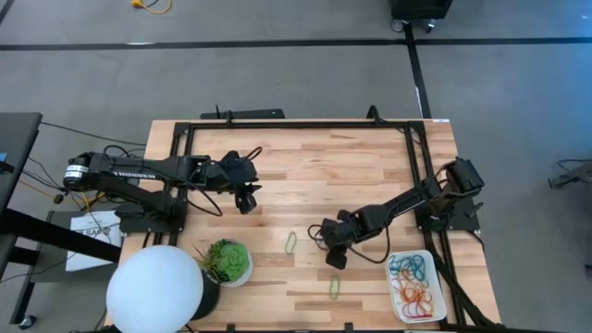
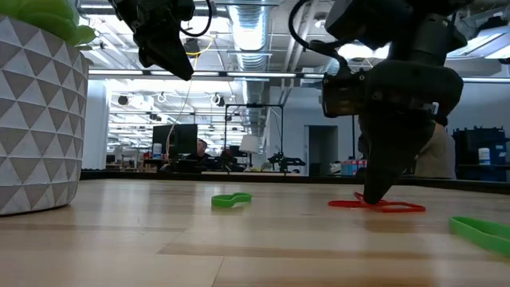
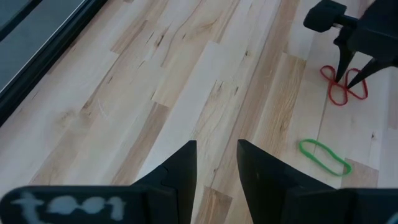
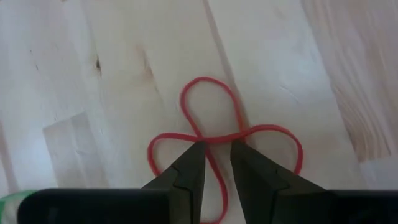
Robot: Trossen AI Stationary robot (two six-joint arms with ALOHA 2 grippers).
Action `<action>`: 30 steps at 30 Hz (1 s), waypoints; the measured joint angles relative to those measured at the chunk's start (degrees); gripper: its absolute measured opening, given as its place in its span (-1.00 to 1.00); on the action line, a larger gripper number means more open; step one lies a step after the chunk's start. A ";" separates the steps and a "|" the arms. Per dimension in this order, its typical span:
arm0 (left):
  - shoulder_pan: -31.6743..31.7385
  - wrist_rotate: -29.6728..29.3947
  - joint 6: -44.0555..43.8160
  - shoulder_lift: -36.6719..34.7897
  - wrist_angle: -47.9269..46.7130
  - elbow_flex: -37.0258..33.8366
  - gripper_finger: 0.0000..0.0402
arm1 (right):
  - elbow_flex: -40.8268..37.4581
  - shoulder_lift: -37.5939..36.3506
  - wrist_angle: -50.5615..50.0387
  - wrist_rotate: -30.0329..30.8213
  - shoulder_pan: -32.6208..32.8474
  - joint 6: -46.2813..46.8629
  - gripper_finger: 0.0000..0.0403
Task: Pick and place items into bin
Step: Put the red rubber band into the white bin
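The right gripper [image 4: 216,152], fingers slightly parted, straddles the red band's [image 4: 208,93] crossing directly beneath; nothing grasped yet.

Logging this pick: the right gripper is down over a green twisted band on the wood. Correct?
Not quite. The band under the right gripper is red, as the right wrist view shows. The rest holds: it is twisted and lies on the wood, with the jaws straddling its crossing.
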 joint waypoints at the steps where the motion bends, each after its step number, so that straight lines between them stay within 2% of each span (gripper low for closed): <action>1: 0.01 0.00 0.03 -0.01 0.02 0.00 -0.48 | 0.51 0.51 -0.43 0.93 0.52 -0.01 -0.63; 4: 0.02 0.00 0.11 0.00 -0.01 0.00 -0.48 | 2.37 1.62 -2.77 4.40 1.72 -0.79 -0.63; 14: 0.00 0.00 0.02 0.00 0.00 0.00 -0.48 | 7.97 2.33 -9.00 8.45 4.38 -10.24 -0.63; 21: 0.02 0.00 0.03 0.00 -0.06 0.00 -0.48 | 8.06 2.24 -13.28 11.81 4.22 -10.34 -0.63; 26: 0.01 0.00 0.00 -0.01 -0.01 0.00 -0.48 | 8.08 2.14 -14.91 12.71 4.16 -10.34 -0.63; 30: 0.02 0.00 0.11 0.00 -0.02 0.00 -0.48 | 8.25 2.66 -14.62 10.87 4.14 -10.29 -0.63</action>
